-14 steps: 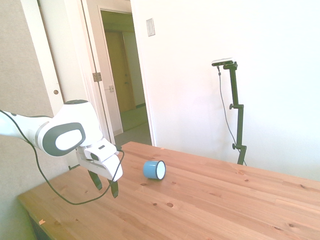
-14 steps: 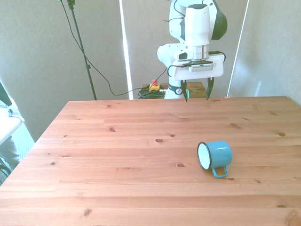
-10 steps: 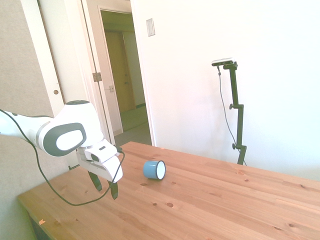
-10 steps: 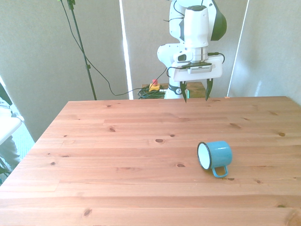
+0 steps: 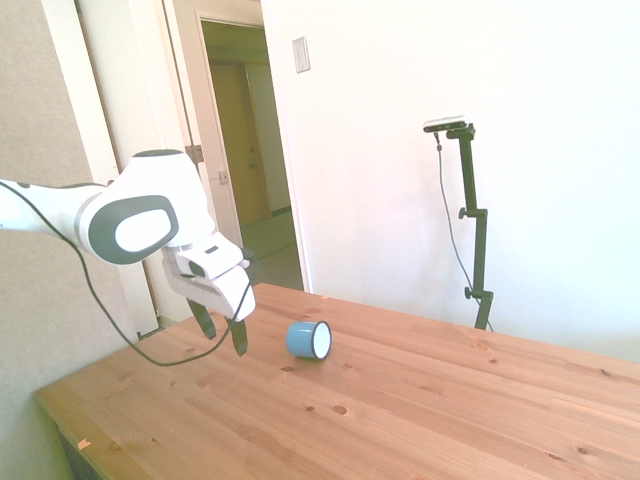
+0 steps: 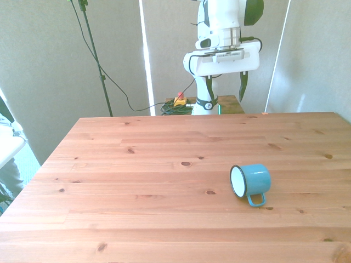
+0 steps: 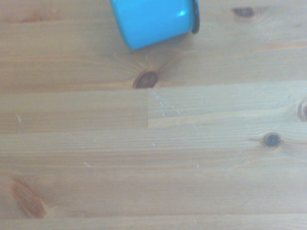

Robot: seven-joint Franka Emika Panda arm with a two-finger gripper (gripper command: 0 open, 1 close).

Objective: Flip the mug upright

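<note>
I see the mug lying on its side on the wooden table, not upright. In the front view it sits toward the front view's right, with its white inside and thin dark rim facing the front view's left and its small loop handle pointing toward the near edge, resting on or just above the boards. In the side view the mug lies with its open mouth turned toward the picture's right, the blue wall behind it.

The gripper hangs in the air above the table, well apart from the mug and touching nothing. In the side view its two dark fingers point downward with a clear gap between them, and nothing sits in that gap. I read the hand as spread wide and holding nothing. In the front view the gripper is high over the far edge of the table; one dark finger shows plainly, the other is hard to pick out against the robot's base behind it.

The wrist view shows bare boards with several dark knots, and the blue wall of the mug with a stretch of its dark rim at the edge of the picture. The handle is not visible there.

A black cable droops from the arm toward the table in the side view.
</note>
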